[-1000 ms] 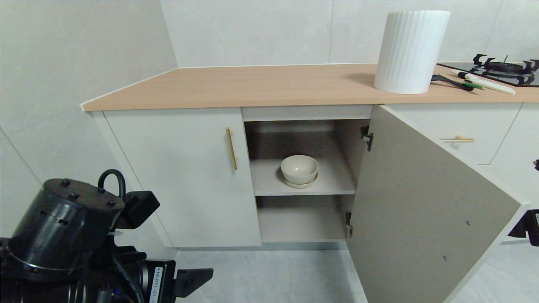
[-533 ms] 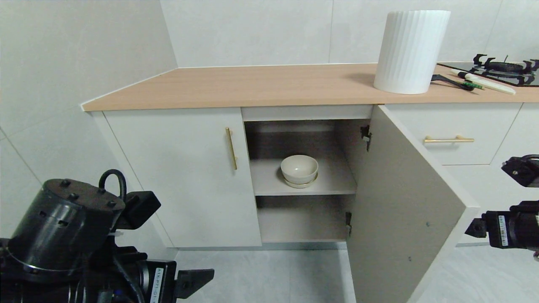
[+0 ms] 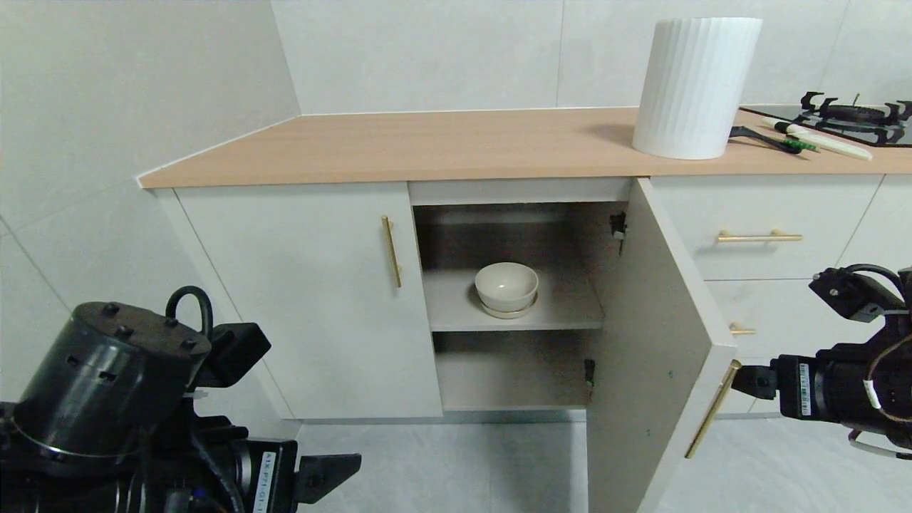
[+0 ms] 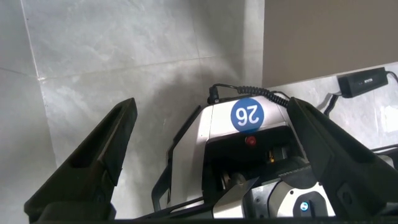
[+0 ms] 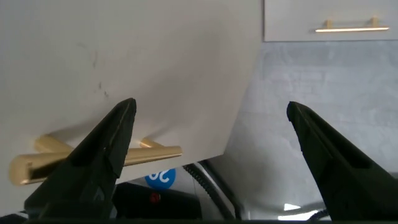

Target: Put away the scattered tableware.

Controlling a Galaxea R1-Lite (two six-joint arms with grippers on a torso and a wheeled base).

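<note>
With the bowl [image 3: 506, 285] seen stacked on a plate [image 3: 507, 311] on the cabinet's upper shelf [image 3: 563, 303], the door [image 3: 655, 342] at its 4 o'clock could be left ajar if its handle [image 3: 712, 407] is merely glanced off by the right hand [image 5: 211, 149] (spread wide, gripping nothing).

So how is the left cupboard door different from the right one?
The left door is shut flat against the cupboard. The right door stands open, angled outward, so the bowl on the shelf inside shows. The left door's handle has nothing near it, while the right door's handle has the right gripper close beside it. Both doors are pale, each with a thin gold bar handle.
</note>
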